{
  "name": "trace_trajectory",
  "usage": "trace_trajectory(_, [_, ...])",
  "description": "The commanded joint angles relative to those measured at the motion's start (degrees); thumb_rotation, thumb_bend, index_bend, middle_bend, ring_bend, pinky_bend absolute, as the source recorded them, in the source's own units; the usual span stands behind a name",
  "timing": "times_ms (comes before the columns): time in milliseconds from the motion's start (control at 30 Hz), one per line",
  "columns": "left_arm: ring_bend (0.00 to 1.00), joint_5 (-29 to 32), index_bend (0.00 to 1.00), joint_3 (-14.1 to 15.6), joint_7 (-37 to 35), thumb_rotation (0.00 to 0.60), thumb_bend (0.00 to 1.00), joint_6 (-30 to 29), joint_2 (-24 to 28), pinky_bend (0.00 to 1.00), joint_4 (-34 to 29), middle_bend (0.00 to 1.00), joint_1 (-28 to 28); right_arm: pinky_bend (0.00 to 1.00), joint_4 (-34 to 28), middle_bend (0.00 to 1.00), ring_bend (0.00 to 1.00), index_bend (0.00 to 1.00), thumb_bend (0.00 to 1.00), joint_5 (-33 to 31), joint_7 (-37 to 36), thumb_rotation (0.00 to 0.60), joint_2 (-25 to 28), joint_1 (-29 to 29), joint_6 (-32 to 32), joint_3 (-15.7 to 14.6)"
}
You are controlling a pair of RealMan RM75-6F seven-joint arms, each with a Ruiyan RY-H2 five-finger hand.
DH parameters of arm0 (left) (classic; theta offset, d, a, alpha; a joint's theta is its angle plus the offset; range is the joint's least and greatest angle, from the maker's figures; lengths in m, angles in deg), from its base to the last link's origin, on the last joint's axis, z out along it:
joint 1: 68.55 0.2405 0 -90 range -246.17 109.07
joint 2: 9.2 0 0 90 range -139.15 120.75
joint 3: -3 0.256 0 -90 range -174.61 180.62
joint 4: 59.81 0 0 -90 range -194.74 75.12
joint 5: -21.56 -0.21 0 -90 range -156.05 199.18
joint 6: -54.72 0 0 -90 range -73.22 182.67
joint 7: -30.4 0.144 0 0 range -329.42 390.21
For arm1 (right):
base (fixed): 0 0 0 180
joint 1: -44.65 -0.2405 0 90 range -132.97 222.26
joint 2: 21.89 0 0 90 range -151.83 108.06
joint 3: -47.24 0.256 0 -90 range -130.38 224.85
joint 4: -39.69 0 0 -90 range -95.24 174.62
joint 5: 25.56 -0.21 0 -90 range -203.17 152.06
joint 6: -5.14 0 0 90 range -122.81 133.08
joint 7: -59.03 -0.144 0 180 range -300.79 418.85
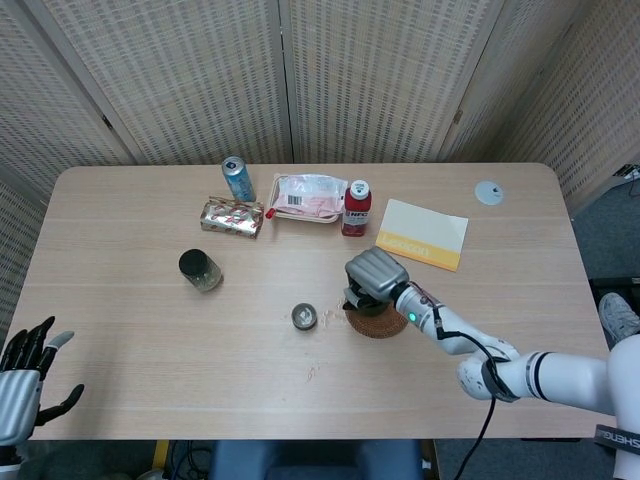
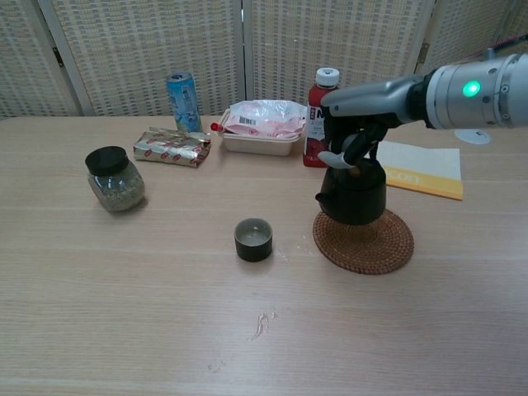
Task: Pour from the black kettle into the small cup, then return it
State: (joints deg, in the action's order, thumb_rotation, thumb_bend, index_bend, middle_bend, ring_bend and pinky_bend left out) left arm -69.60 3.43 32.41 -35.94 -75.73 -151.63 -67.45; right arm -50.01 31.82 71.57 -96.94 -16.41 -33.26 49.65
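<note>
In the head view, the right hand (image 1: 374, 274) sits just right of the frame's centre, wrapped over the top of the kettle (image 1: 358, 300), which is mostly hidden beneath it. Only a dark sliver of the kettle shows at the hand's lower left, above the woven coaster (image 1: 385, 322). The small cup (image 1: 305, 317) stands on bare table left of the coaster, apart from it. The left hand (image 1: 22, 372) hangs at the lower left corner with fingers spread, holding nothing. The pour looks done, and the step in hand is the return.

In the chest view, right of centre, the right hand (image 2: 351, 140) grasps the kettle (image 2: 352, 195) by its handle from above, and the kettle's base is held above the coaster (image 2: 364, 242). The spout points left, toward the cup (image 2: 253, 239), which stands upright at the middle of the frame.

To finish well, the kettle should stay level and settle straight down, with its base wholly inside the coaster's rim. It is currently held above the coaster, so it must still be lowered onto it. The fingers should open only once the weight rests, then lift straight up so the handle is not dragged. The red bottle (image 2: 318, 117) just behind leaves little room for a backward exit.
</note>
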Motion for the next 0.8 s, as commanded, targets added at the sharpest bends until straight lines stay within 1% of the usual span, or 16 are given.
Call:
trace_trajectory(33, [0.06, 0.0, 0.17, 0.1, 0.0, 0.600, 0.25, 0.1, 0.0, 0.00, 0.0, 0.00, 0.0, 0.50, 1.7, 1.00, 0.91, 1.00, 0.51, 2.9, -2.8, 0.441, -0.5, 2.0, 0.7, -0.4])
trace_trajectory(167, [0.06, 0.1, 0.17, 0.1, 0.1, 0.600, 0.25, 0.1, -0.1, 0.00, -0.1, 0.00, -0.1, 0.50, 3.9, 1.00, 0.91, 1.00, 0.50, 5.4, -5.2, 0.440, -1.6, 3.5, 1.2, -0.8])
trace_trajectory(300, [0.06, 0.2, 0.17, 0.1, 0.1, 0.600, 0.25, 0.3, -0.1, 0.00, 0.0, 0.00, -0.2, 0.50, 6.2, 1.00, 0.91, 1.00, 0.45, 7.8, -7.8, 0.440, -2.7, 4.9, 1.3, -0.9])
trace_trajectory(400, [0.06, 0.2, 0.17, 0.1, 0.2, 0.600, 0.25, 0.5, -0.3, 0.00, 0.0, 0.00, -0.3, 0.50, 7.8, 1.00, 0.91, 1.00, 0.35, 9.3, -9.8, 0.440, -3.6, 5.7, 1.7, -0.9])
trace_trajectory(467, [0.06, 0.2, 0.17, 0.2, 0.2, 0.600, 0.25, 0.6, -0.4, 0.00, 0.0, 0.00, -0.4, 0.50, 8.6, 1.00, 0.91, 1.00, 0.26, 10.2, -10.9, 0.440, -4.1, 6.1, 1.9, -0.8])
trace_trajectory(667, [0.06, 0.3, 0.17, 0.2, 0.5, 0.600, 0.25, 0.7, -0.4, 0.00, -0.1, 0.00, -0.5, 0.50, 11.5, 1.00, 0.91, 1.00, 0.06, 13.1, -13.6, 0.437, -5.5, 7.0, 2.1, -0.5])
trace_trajectory(733, [0.06, 0.4, 0.17, 0.2, 0.6, 0.600, 0.25, 0.8, -0.4, 0.00, -0.1, 0.00, -0.5, 0.50, 12.2, 1.00, 0.91, 1.00, 0.02, 13.7, -14.2, 0.433, -5.9, 7.1, 2.3, -0.3])
trace_trajectory(800, [0.06, 0.4, 0.17, 0.3, 0.6, 0.600, 0.25, 0.8, -0.4, 0.00, -0.2, 0.00, -0.4, 0.50, 12.7, 1.00, 0.91, 1.00, 0.01, 14.2, -14.3, 0.429, -6.1, 7.1, 2.5, -0.3])
